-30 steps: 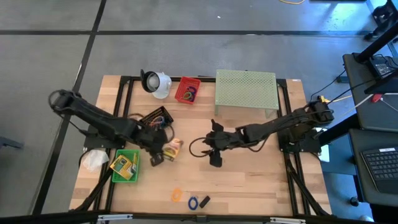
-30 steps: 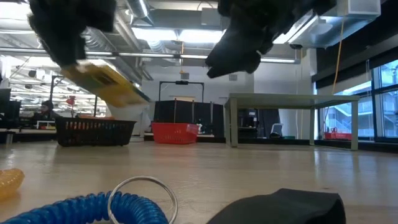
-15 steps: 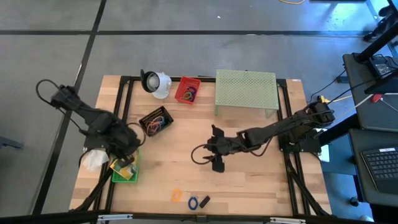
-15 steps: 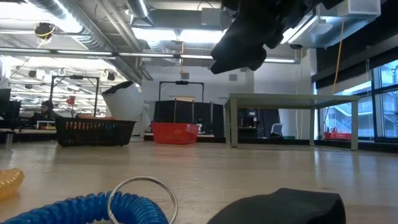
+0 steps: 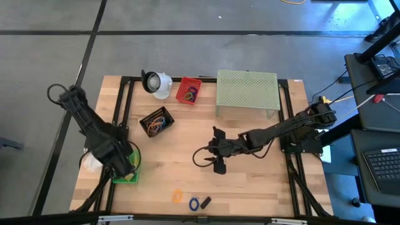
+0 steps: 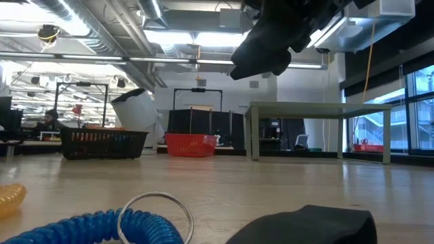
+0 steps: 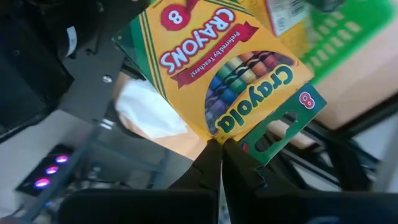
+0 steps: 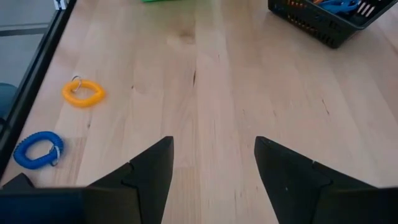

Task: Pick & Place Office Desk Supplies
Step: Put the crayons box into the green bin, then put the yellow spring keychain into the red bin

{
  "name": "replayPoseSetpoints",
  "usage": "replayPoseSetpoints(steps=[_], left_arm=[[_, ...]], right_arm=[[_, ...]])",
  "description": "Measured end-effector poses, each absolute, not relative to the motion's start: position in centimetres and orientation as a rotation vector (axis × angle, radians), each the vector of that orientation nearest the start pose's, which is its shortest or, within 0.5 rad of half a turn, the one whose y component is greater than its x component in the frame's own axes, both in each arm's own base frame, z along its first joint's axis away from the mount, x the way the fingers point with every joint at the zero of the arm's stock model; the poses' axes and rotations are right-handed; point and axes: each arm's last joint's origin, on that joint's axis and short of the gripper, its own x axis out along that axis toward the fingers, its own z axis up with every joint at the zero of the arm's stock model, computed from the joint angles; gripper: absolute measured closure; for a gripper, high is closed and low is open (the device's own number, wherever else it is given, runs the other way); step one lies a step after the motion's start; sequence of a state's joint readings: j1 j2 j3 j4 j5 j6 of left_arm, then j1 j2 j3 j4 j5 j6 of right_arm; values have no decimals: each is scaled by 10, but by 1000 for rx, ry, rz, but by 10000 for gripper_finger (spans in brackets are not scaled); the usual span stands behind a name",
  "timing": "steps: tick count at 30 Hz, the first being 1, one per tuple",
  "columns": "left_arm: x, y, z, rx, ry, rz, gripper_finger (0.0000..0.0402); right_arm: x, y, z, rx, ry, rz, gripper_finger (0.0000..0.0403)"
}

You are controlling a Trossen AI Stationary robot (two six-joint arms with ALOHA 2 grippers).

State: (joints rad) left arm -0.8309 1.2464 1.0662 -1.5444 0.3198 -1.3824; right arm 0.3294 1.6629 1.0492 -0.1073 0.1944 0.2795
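Observation:
A yellow-green crayon box (image 7: 224, 68) is in my left gripper (image 7: 219, 163), which is shut on it and points steeply down over the green basket (image 5: 130, 175) at the table's left near side. In the high view the arm hides the box. My right gripper (image 5: 216, 160) hangs open above the bare table middle, fingers (image 8: 149, 168) apart with nothing between them. An orange coil (image 5: 177, 196), a blue coil (image 5: 194, 203) and a black clip (image 5: 205, 202) lie near the front edge. My left gripper pinches the crayon box between its two fingers at one edge (image 7: 217, 135), where the yellow face meets the green flap. The fingers come from above, slanting down. The box stretches away below the fingertips over the green basket (image 7: 336, 37); I cannot tell whether it touches the basket.
A black basket (image 5: 156, 122) with coloured bands, a red basket (image 5: 188, 91), a white cup-shaped object (image 5: 156, 82) and a pale green mesh stand (image 5: 247, 92) stand toward the back. Something white and crumpled (image 5: 94, 161) lies at the left edge beside the green basket.
My left gripper has swung from the table's left-middle toward the left near corner with the crayon box, tipping from a shallow slant to point steeply down, and now stands over the green basket. The box has left the low view.

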Motion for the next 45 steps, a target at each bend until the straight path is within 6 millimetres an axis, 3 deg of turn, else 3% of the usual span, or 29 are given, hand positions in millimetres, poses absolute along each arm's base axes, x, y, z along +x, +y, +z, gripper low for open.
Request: replayPoseSetpoints(steps=[11,24,29,35,40,45], left_arm=[[120,-148,253,-372,1935,551,389],[126,-146,253,-445,1885,633,266],[145,-148,263,-465,1686,527,248],[178,-164,265,-428,1230,325,245],[210,-189,249,-300,1011,192,244],[243,-214,218,-236,937,91,244]], right_arm=[[334,108,211,105,708,22,177],[334,109,211,136,710,16,177],[334,111,211,176,721,46,177],[331,119,211,183,726,73,177],[326,130,211,171,729,105,177],[322,140,211,173,735,129,177]])
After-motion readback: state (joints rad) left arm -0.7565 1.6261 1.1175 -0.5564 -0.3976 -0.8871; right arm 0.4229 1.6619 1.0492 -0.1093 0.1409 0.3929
